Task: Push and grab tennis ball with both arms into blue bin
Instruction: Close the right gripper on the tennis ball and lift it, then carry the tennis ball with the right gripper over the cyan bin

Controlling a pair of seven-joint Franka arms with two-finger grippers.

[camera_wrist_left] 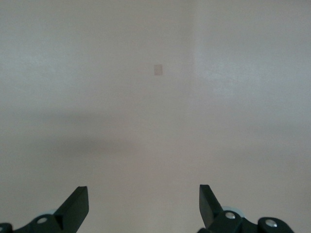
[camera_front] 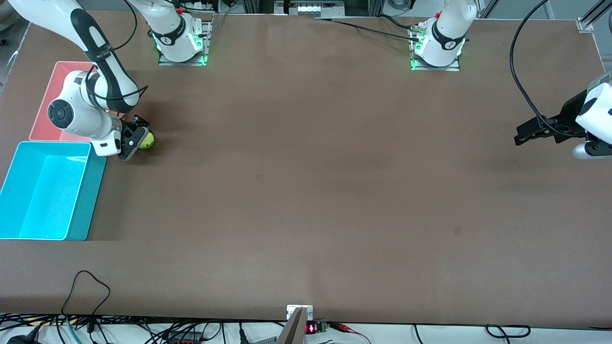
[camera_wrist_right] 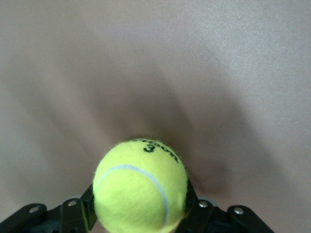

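The yellow-green tennis ball [camera_front: 147, 140] is held between the fingers of my right gripper [camera_front: 136, 138], low at the table, beside the pink tub and just past the blue bin's corner toward the robots. In the right wrist view the ball [camera_wrist_right: 141, 187] fills the gap of the gripper [camera_wrist_right: 141, 211], with both fingers pressed on its sides. The blue bin [camera_front: 88, 191] stands empty at the right arm's end of the table, nearer to the front camera than the ball. My left gripper [camera_front: 523, 134] is open and empty over the left arm's end of the table; its view shows the gripper [camera_wrist_left: 143, 194] over bare table.
A pink tub [camera_front: 48, 105] lies next to the blue bin, toward the robots, partly hidden by the right arm. Both arm bases [camera_front: 181, 43] [camera_front: 437, 48] stand along the table's edge. Cables hang along the table's front edge [camera_front: 86, 286].
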